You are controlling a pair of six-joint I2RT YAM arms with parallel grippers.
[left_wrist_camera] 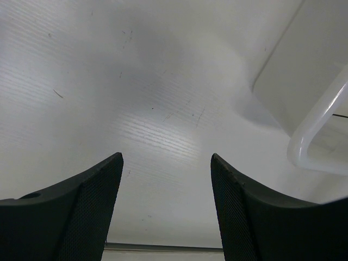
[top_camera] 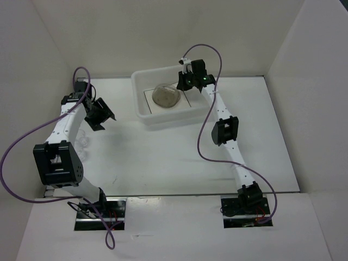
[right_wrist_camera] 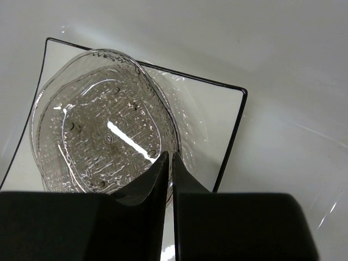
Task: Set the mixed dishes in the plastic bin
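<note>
The plastic bin (top_camera: 138,102) stands at the back middle of the table. The square white plate (top_camera: 191,101) with its thin dark rim lies flat in it, also in the right wrist view (right_wrist_camera: 220,117). My right gripper (top_camera: 181,85) is shut on the rim of a round speckled dish (top_camera: 166,95) and holds it tilted over the plate. In the right wrist view the fingers (right_wrist_camera: 171,159) pinch that dish (right_wrist_camera: 103,136) at its near edge. My left gripper (top_camera: 102,116) is open and empty, left of the bin. A small clear cup (top_camera: 83,142) stands by the left arm.
The bin's rolled rim (left_wrist_camera: 321,122) shows at the right of the left wrist view, beyond the open left gripper (left_wrist_camera: 166,159). White walls enclose the table at the back and both sides. The bin's white floor (right_wrist_camera: 283,65) surrounds the plate.
</note>
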